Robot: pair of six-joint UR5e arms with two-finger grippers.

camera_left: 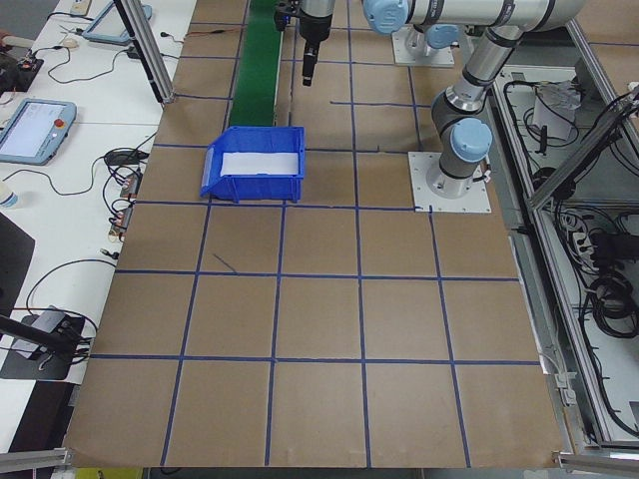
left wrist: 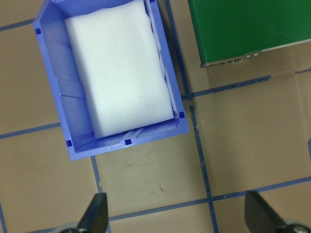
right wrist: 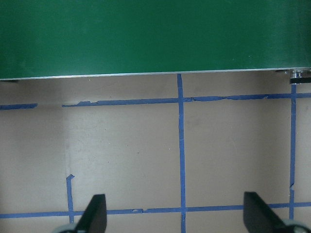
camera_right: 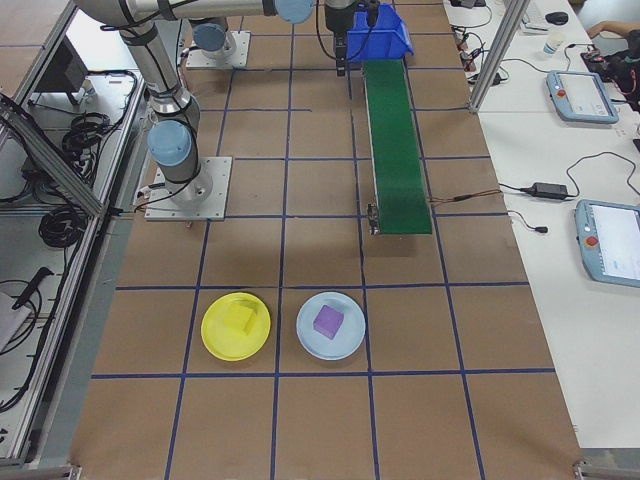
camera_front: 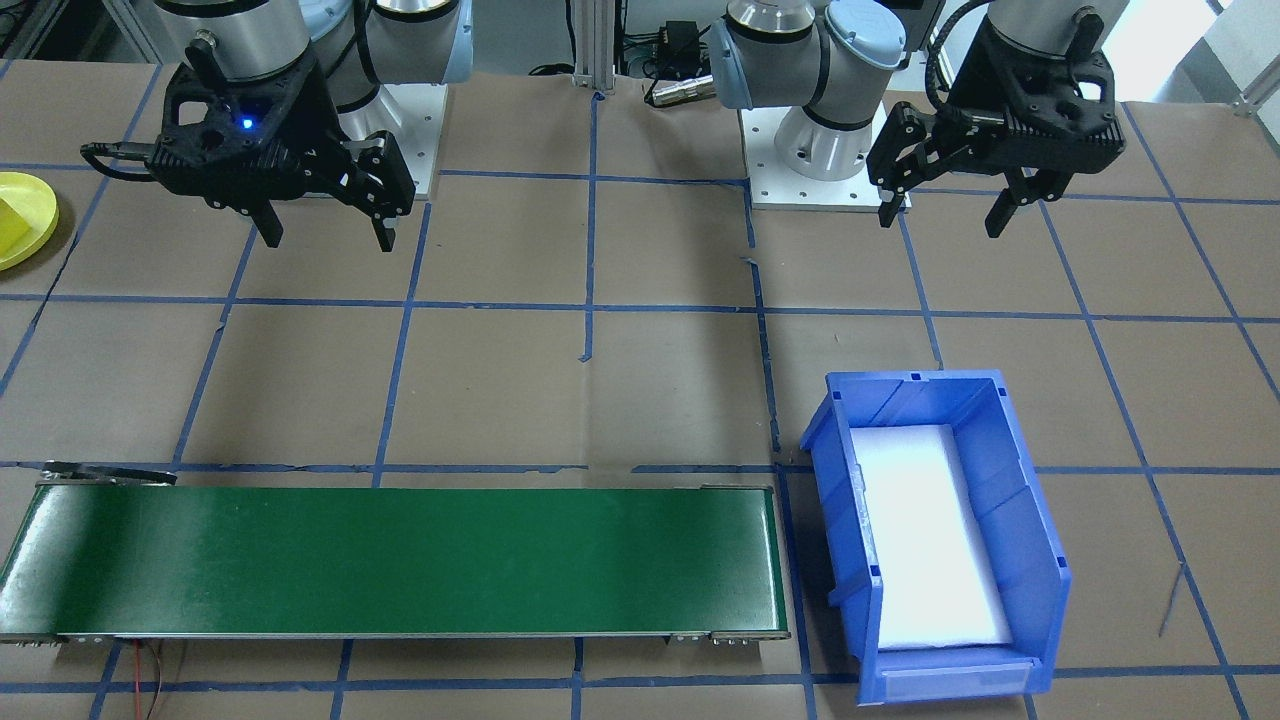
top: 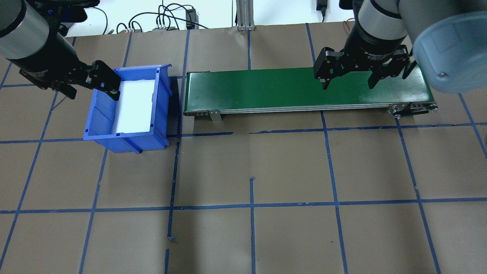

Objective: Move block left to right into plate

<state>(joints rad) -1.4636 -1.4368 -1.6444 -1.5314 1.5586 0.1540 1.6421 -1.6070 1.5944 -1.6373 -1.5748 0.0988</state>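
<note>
Both arms hover above the surface [top: 289,171], nothing held. Left tool [camera_front: 945,205] hangs with fingers spread apart, empty, beside the blue bin [camera_front: 935,535]; the left wrist view shows only white foam lining the bin, no block in it. Right tool [camera_front: 325,220], fingers likewise parted and empty, hangs near the far end of the green conveyor [camera_front: 400,560] from the bin. The belt is bare. The yellow plate [camera_right: 236,326] lies well beyond that end of the conveyor, on the right arm's side, and carries a yellow block [camera_right: 240,319]; just beside it a pale blue plate [camera_right: 331,326] carries a purple block [camera_right: 328,321]. Judgement: with the block on the plate and both tools free, the transfer looks complete, and the arms' raised stance reads as a parked pose.
</note>
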